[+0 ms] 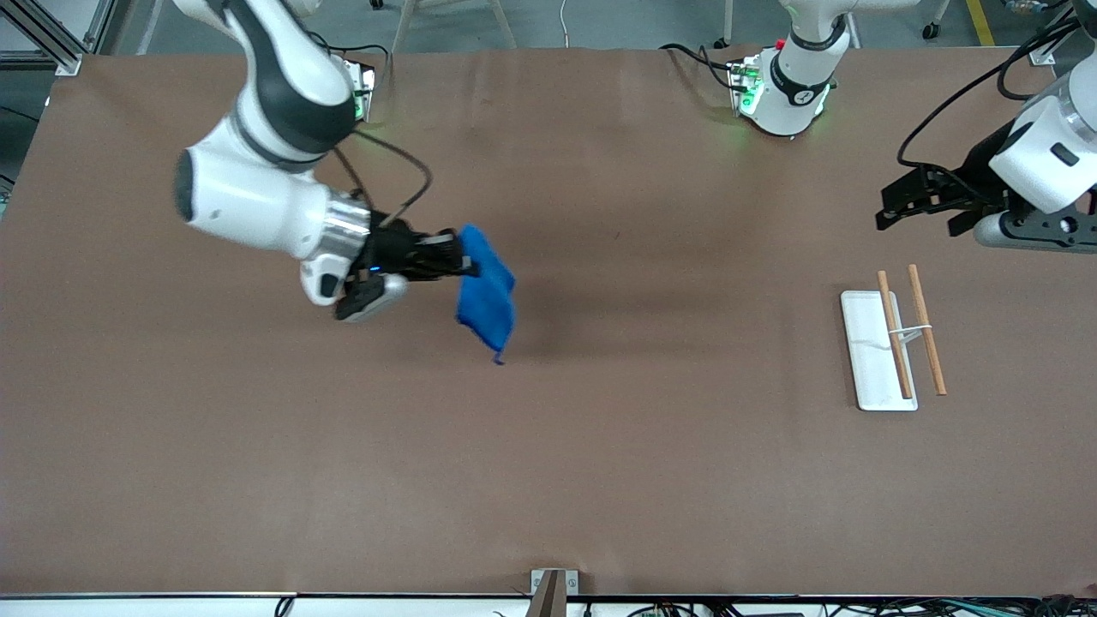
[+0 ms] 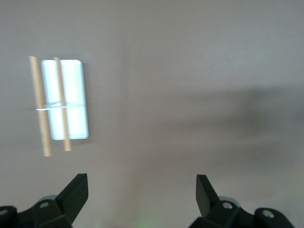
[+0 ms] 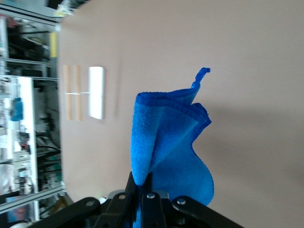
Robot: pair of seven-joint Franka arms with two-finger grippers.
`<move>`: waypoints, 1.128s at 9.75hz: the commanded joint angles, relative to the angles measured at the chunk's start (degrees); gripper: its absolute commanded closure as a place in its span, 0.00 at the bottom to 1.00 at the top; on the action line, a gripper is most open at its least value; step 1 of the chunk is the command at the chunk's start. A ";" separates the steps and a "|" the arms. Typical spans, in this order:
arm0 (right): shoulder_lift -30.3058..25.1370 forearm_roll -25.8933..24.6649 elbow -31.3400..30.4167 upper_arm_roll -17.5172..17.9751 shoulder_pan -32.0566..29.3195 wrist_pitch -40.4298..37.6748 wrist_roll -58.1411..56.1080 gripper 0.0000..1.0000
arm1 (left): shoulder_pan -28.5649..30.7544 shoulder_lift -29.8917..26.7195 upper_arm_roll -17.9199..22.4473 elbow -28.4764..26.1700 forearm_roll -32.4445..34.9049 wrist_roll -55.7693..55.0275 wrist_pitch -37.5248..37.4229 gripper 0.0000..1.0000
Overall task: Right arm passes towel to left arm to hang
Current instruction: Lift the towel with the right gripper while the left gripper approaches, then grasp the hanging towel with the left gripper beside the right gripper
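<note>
**op_rig:** Front view check, nearest stuff first. Closest to the camera is the rack (image 1: 891, 347), a white base with two wooden rods across it, sitting toward the left arm's end of the table. Nothing hanging on it yet.

**benchmate:** Where's the towel?

**op_rig:** Up in the air. My right gripper (image 1: 458, 257) is over the table's middle stretch, toward the right arm's end, fingers clamped tight on one edge of the towel (image 1: 487, 296). Rest of it dangles free, with the loose thread at the lowest corner. Right wrist view shows the same: blue cloth (image 3: 166, 147) bunched and draped from the closed fingers.

**benchmate:** And the left?

**op_rig:** Left gripper (image 1: 913, 204) hovers over the table just farther back than the rack, well apart from the towel. Left wrist view has both fingers (image 2: 76, 190) spread wide with nothing between them.

**benchmate:** So progress?

**op_rig:** I'd say pickup is done; the handover and the hanging are both left. The two grippers need to meet first.
</note>
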 commanded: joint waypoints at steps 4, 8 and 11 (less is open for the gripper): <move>11.82 18.39 11.86 14.82 0.12 4.38 -0.07 1.00 | 0.36 0.33 0.15 -11.95 -24.49 12.80 0.11 0.00; 11.91 37.05 11.87 17.47 1.26 4.11 -1.20 0.99 | 1.15 -0.28 2.26 -24.78 -42.97 26.25 0.28 0.05; 12.78 48.08 13.53 17.48 3.10 4.38 -9.42 0.99 | 1.06 -0.20 2.26 -30.07 -52.20 32.85 0.37 0.12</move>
